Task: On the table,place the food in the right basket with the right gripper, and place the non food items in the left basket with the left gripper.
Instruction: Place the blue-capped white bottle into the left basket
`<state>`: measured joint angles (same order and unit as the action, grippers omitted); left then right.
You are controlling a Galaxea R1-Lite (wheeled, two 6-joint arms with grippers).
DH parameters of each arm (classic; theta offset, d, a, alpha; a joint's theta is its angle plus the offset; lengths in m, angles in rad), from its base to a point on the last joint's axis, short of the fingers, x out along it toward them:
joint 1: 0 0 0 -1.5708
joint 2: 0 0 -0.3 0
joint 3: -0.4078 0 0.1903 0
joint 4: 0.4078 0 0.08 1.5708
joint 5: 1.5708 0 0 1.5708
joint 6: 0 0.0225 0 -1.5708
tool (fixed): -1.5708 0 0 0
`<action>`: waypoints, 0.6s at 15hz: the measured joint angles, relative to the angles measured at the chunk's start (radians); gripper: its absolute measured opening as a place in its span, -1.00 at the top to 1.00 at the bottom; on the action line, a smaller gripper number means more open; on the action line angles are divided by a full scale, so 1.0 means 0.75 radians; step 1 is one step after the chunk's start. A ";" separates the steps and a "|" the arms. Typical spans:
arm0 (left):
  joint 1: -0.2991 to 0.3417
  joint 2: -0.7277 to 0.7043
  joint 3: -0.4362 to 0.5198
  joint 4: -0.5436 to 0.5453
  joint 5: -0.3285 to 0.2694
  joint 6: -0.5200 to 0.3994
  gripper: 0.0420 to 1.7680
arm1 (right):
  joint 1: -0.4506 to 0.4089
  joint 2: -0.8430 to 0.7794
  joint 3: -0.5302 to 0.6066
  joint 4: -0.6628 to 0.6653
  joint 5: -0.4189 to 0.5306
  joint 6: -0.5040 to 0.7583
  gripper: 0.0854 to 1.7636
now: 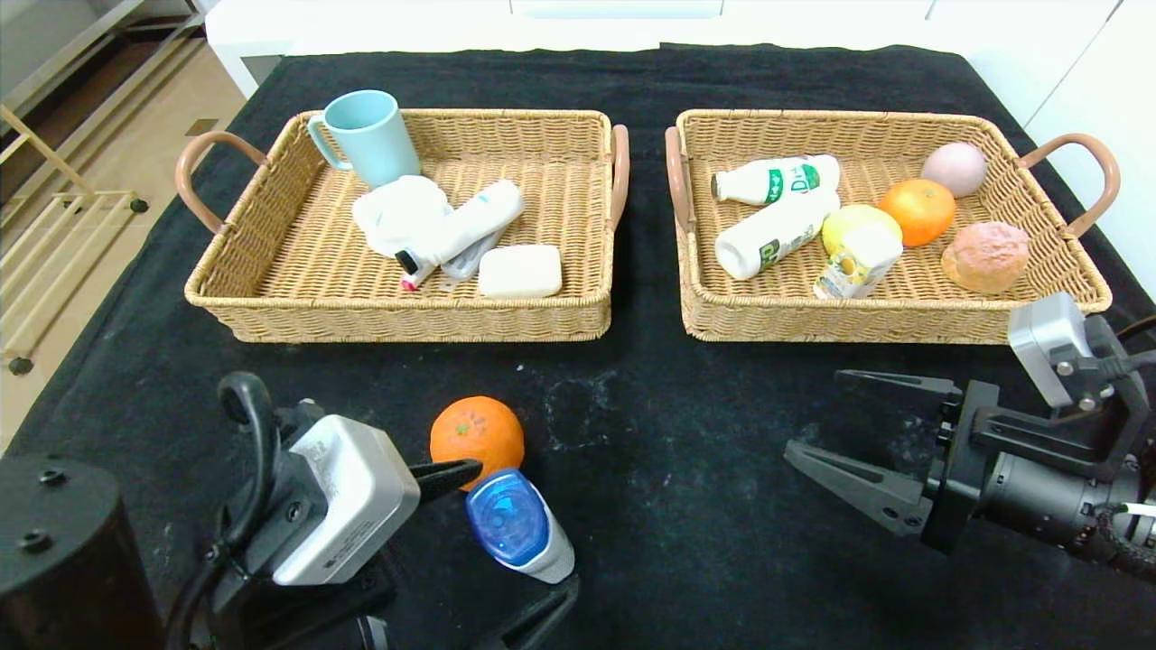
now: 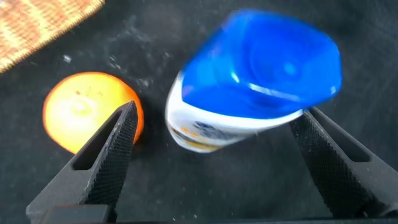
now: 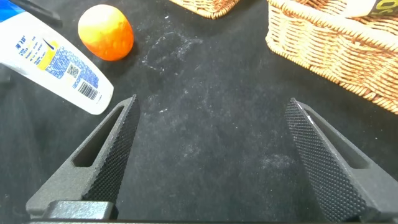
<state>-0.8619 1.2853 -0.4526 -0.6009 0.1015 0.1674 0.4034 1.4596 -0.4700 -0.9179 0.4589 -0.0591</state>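
A white tube bottle with a blue cap [image 1: 519, 528] stands on the black table [image 1: 686, 469] near the front left, with an orange [image 1: 476, 433] just behind it. My left gripper [image 1: 526, 527] is open and straddles the tube bottle; in the left wrist view the bottle [image 2: 249, 93] sits between the fingers [image 2: 115, 140] without touching them, and the orange [image 2: 81, 115] lies just outside one finger. My right gripper [image 1: 813, 412] is open and empty over bare cloth in front of the right basket [image 1: 867, 316]. The right basket holds two milk bottles [image 1: 777, 181], a lemon [image 1: 853, 221], a juice carton [image 1: 858, 264] and an orange [image 1: 918, 210].
The left basket [image 1: 397, 316] holds a blue cup [image 1: 370, 135], a wavy white bottle with a black tip [image 1: 456, 230], a white cloth and a white bar [image 1: 519, 271]. The right basket also holds a pink ball [image 1: 955, 168] and a bread roll [image 1: 986, 256]. The table's left edge is near.
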 joint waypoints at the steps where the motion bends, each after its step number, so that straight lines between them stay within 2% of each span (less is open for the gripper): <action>1: -0.006 0.005 0.003 0.000 0.000 0.001 -0.94 | 0.000 -0.001 0.000 -0.001 0.000 0.000 -0.94; 5: -0.014 0.016 -0.004 -0.009 0.002 0.000 -0.94 | 0.008 -0.001 0.007 0.000 0.000 -0.001 -0.94; 9: -0.015 0.050 -0.006 -0.095 0.005 0.001 -0.94 | 0.010 -0.001 0.010 -0.001 0.000 -0.003 -0.94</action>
<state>-0.8730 1.3228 -0.4568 -0.6719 0.1053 0.1679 0.4113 1.4591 -0.4623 -0.9183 0.4589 -0.0615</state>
